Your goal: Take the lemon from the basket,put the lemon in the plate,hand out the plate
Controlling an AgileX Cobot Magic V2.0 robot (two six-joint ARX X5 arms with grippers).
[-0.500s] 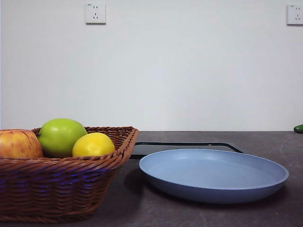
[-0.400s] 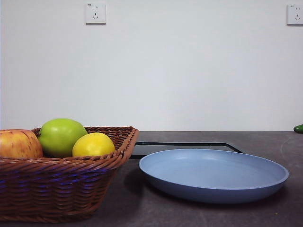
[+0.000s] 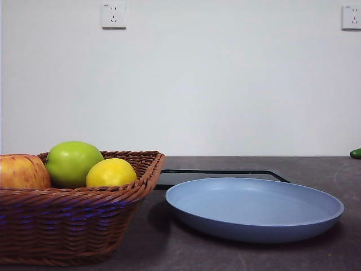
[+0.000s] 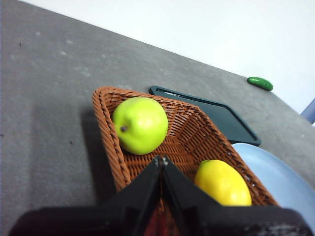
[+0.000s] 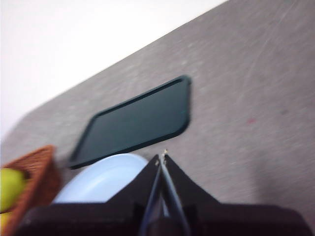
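Now the lemon (image 3: 111, 173) is seen lying in the basket (image 3: 73, 226), beside a green apple (image 3: 73, 162). Above the basket the left hand (image 4: 161, 160) is held pressed together. Over the empty plate (image 3: 254, 209), the right hand (image 5: 161, 156) is likewise held closed.

Left gripper (image 4: 161, 160): two matte black jaws, wedge-shaped, tapering to fine tips, widening into a broad black base that is filling the frame's lower edge. A reddish patch is showing low between them.

Right gripper (image 5: 162, 158): same black tapering pair, blurred; pale glints are showing at the tips.
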